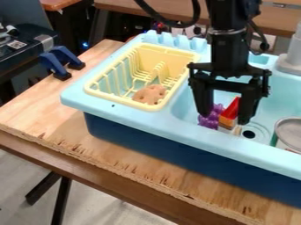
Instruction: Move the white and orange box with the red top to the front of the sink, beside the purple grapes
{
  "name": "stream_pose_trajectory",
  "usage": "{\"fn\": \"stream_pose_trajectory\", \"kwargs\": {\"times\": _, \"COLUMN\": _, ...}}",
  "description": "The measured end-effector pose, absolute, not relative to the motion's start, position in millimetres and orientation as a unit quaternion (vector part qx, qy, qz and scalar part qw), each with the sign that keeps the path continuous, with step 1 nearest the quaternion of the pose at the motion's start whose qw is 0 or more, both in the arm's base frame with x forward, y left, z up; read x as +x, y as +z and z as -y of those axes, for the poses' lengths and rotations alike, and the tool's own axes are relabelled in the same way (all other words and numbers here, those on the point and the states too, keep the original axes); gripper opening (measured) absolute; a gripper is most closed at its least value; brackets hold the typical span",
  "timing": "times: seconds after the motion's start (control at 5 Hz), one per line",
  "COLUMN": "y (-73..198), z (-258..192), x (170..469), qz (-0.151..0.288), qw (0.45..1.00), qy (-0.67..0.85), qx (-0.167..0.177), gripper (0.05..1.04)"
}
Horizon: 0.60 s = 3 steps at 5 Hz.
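1. Plywood board [88, 143], nearest the camera; rough front edge, passing under the sink [176, 125] and out past its near side.
2. Arm [228, 44]: enters from the top edge, hangs roughly upright over the sink; gripper [224, 118] points down into the basin.
3. Gripper state: fingers spread wide. Purple bumpy cluster [208, 121] and red wedge [231, 108], with orange and pale parts beneath it, lie in the sink and show between the fingers; contact cannot be told.
4. Also in the sink: drain [249, 134], beside the wedge; yellow rack [115, 100] at the left side, holding a tan, spotted lump [150, 94].
5. Partly out of frame: metal-topped can [289, 132] and grey fixture [292, 57], both at the sink's right. Cluster partly covered by a finger.
6. Left of the sink: blue clamps [54, 65]; dark machine [26, 55] with a square-patterned label [16, 44], illegible.
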State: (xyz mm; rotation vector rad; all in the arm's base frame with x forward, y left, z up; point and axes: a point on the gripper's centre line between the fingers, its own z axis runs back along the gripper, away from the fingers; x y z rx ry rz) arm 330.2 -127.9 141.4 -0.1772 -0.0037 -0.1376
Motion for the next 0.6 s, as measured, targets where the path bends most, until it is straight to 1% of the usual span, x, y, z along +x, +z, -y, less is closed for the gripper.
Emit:
{"fn": "stream_pose_trajectory", "kwargs": {"times": 0.2, "y": 169, "z": 123, "x": 336, "qz": 0.054, "qw": 0.990, "qy": -0.061, "qx": -0.112, "gripper": 1.005}}
{"fn": "stream_pose_trajectory", "kwargs": {"times": 0.4, "y": 190, "z": 111, "x": 343, "qz": 0.096, "qw": 0.985, "qy": -0.042, "qx": -0.137, "gripper": 1.005}}
{"fn": "stream_pose_trajectory", "kwargs": {"times": 0.6, "y": 202, "z": 102, "x": 344, "qz": 0.100, "qw": 0.988, "qy": -0.052, "qx": -0.108, "gripper": 1.005}}
